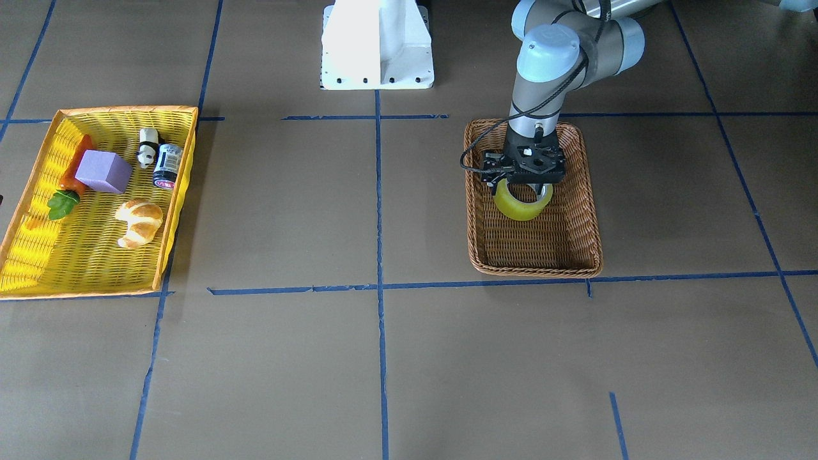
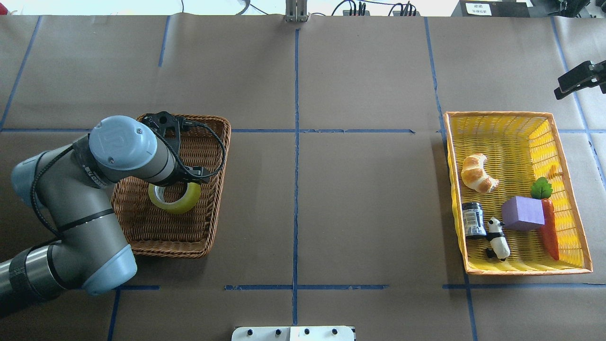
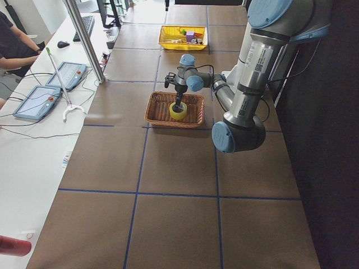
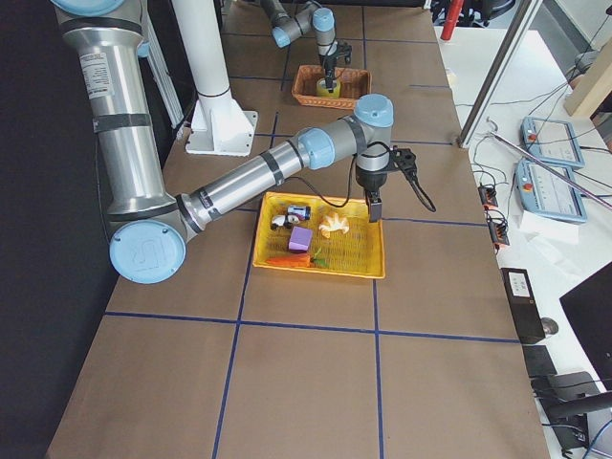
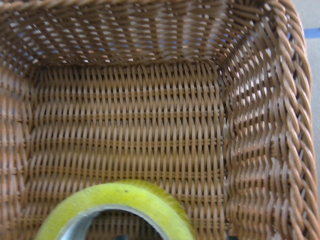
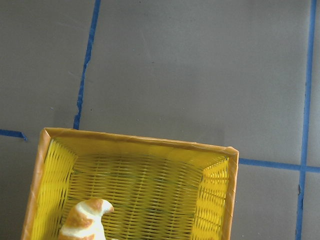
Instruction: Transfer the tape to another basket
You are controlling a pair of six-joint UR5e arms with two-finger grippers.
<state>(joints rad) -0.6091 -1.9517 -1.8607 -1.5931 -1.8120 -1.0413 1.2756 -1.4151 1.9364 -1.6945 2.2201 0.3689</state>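
The tape [image 1: 523,204], a yellow-green roll with a grey-white core, is tilted under my left gripper [image 1: 524,186] inside the brown wicker basket [image 1: 578,252], near its middle. The gripper is opening to let go of the roll; its fingers are mostly hidden. The tape also shows in the overhead view [image 2: 175,199] and at the bottom of the left wrist view [image 5: 117,207], inside the basket. My right gripper [image 4: 374,206] hangs over the far edge of the yellow basket [image 4: 320,263]. It is open.
The yellow basket with an orange rim [image 2: 521,116] stands at the right end and holds a croissant [image 2: 478,173], a purple block [image 2: 522,213], a carrot [image 2: 549,229], a small jar [image 2: 473,219] and a panda figure [image 2: 498,239]. The robot base [image 1: 377,45] stands at the table's near edge.
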